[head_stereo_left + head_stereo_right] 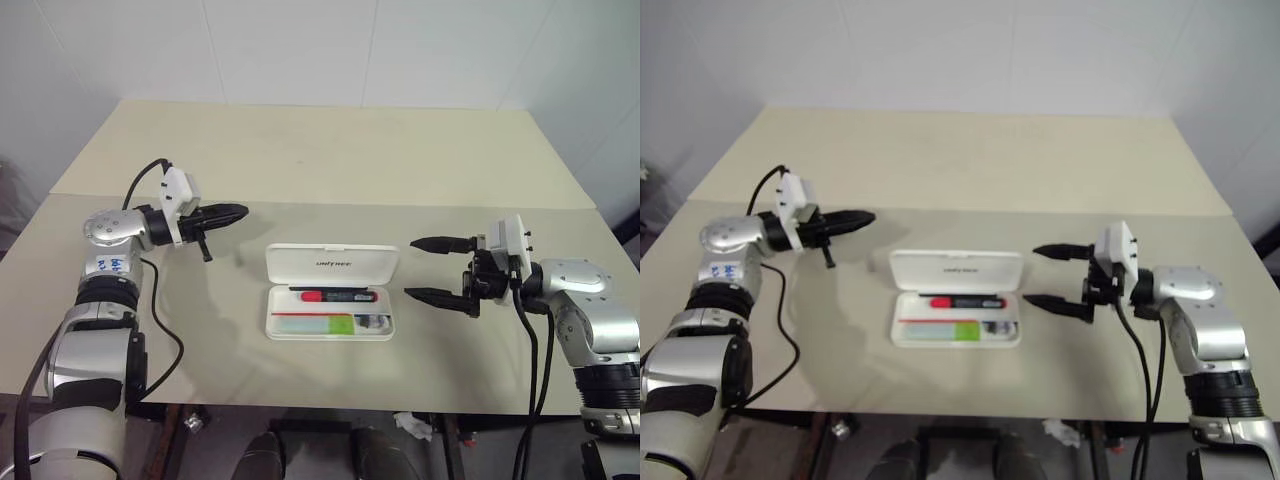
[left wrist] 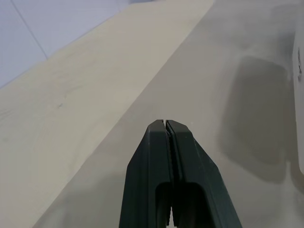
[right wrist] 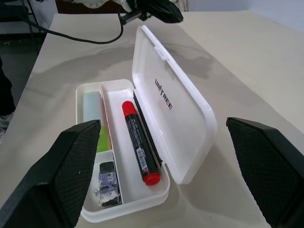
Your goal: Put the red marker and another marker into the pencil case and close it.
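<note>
Left tool (image 1: 232, 212) pinched empty, right tool (image 1: 433, 268) spread wide, flanking the open pencil case (image 1: 331, 263) holding both markers.

Your work surface: a beige table (image 1: 330, 150) carrying one open case.

You see the white pencil case (image 1: 331, 293) lying flat near the table's front edge, midway across, its hinged lid laid back toward the far side. A seam crosses the tabletop just beyond the case.
</note>
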